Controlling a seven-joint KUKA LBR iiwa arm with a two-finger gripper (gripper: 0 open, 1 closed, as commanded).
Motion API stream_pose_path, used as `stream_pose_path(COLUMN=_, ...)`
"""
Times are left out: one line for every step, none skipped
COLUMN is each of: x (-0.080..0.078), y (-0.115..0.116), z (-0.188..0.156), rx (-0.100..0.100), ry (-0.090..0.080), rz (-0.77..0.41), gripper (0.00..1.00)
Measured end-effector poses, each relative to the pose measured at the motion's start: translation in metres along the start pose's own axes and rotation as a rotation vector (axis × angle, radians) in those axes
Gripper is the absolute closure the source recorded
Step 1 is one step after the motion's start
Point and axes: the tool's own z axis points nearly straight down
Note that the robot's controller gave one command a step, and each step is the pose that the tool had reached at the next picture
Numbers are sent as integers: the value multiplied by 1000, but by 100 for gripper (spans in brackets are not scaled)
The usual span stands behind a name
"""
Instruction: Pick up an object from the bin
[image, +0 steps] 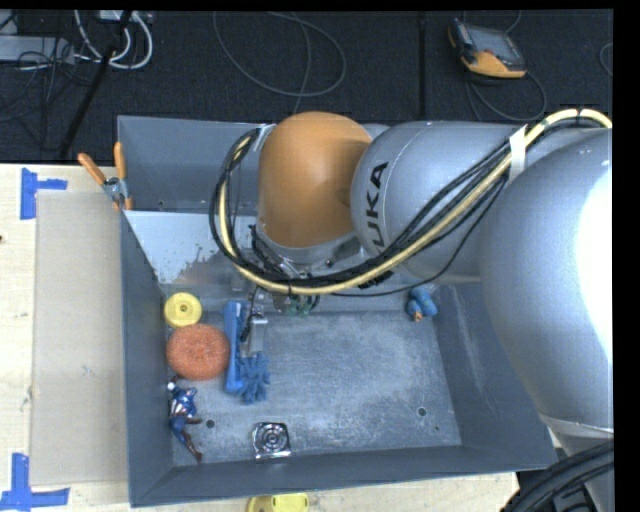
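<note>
I am seeing a speckled grey bin carrying a yellow disc, an orange scrub ball, a blue brush-like toy, a blue-and-white figure, a small blue piece and a shiny silver piece; the silver arm is wearing an orange cover.

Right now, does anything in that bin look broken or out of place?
Nothing looks spilled or broken. Yellow disc, orange scrub ball and blue brush lie together at left; one blue piece sits alone at right.
</note>
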Motion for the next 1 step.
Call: stream_pose_path(x=-1, y=-1, z=-5, rx=-1, ry=-6, rz=3, gripper=0)
